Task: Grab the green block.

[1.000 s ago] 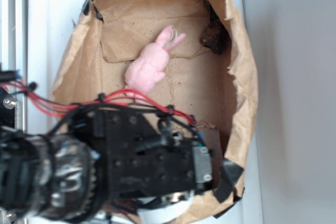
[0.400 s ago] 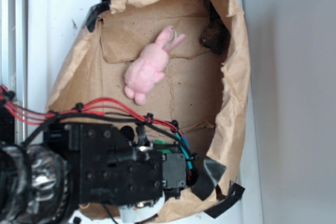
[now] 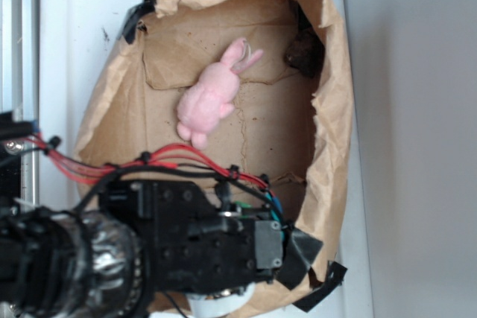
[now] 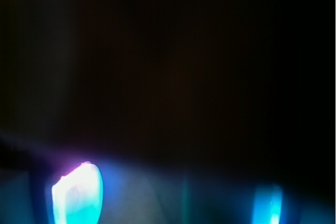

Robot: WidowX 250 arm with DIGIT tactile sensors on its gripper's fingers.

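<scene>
Though the hand's [image 3: 287,247] grip cannot be told, green block [image 3: 243,205] peeks beside it.

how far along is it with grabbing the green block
Done: the arm is down in the paper-lined box's near corner, away from the bunny. In hand: only a green sliver shows beside the arm; the gripper is hidden and the wrist view is dark. Left: a confirmed grasp and lift.

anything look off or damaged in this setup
The brown paper lining is crumpled and torn along its rim, patched with black tape. The wrist view is almost black, showing only blurred blue glare.
</scene>
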